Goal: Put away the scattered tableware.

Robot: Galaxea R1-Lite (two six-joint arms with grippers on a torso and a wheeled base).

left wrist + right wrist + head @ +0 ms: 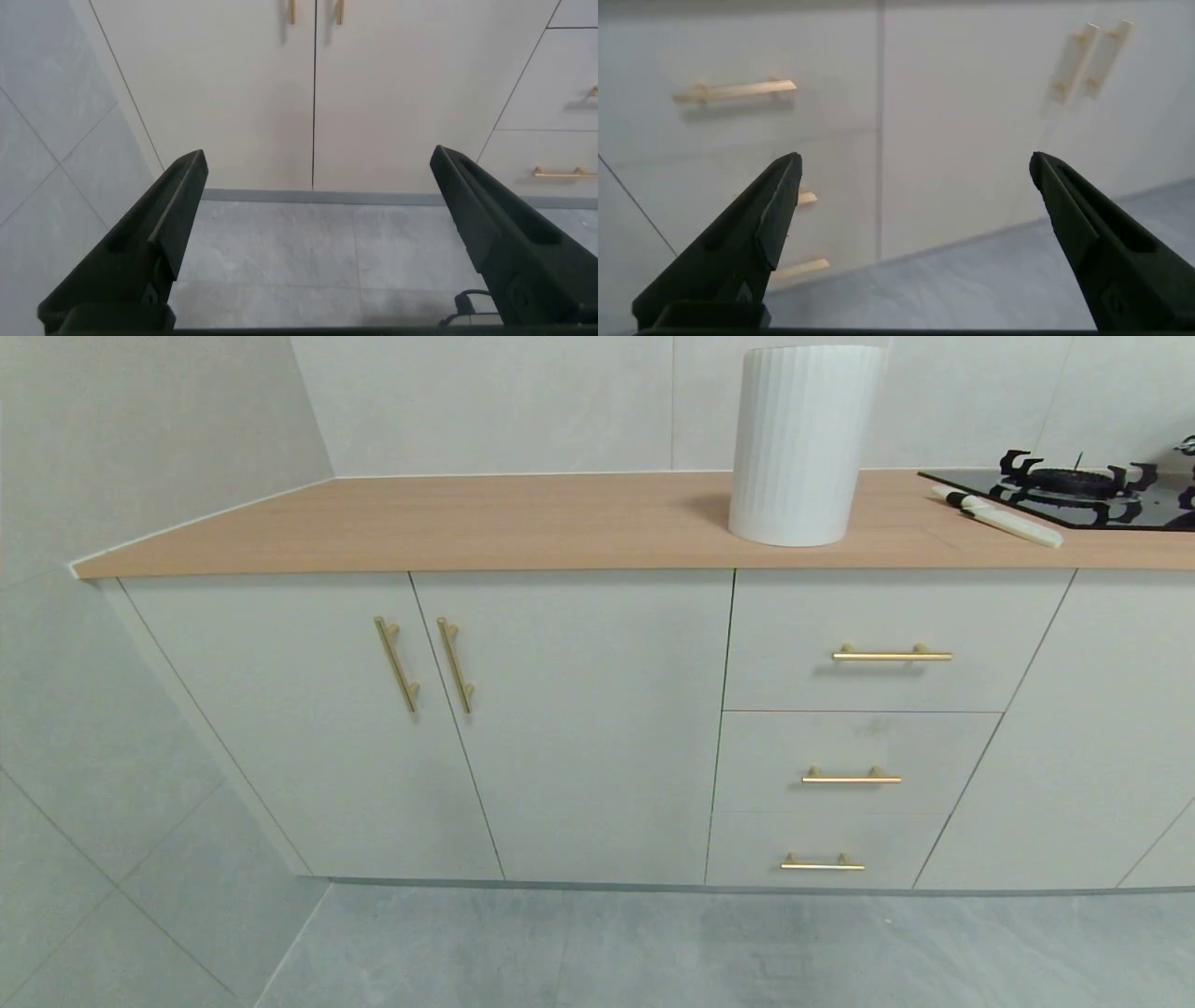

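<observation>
At hob's (1106,513) front edge, white knife (997,517)

Wooden countertop (467,523) stretching across at 12 o'clock, gas stove (1074,490) sitting at 2 o'clock, cabinet doors (579,728) hanging at 9 o'clock, gold-handled drawers (859,747) stacking at 4 o'clock

No words, numbers, labels or signs can be read anywhere. The white ribbed container (796,448), the cupboard doors (579,728) and the drawer fronts (980,616) have plain surfaces. The dark band on the white utensil (1013,525) beside the stove is too small to make out.
</observation>
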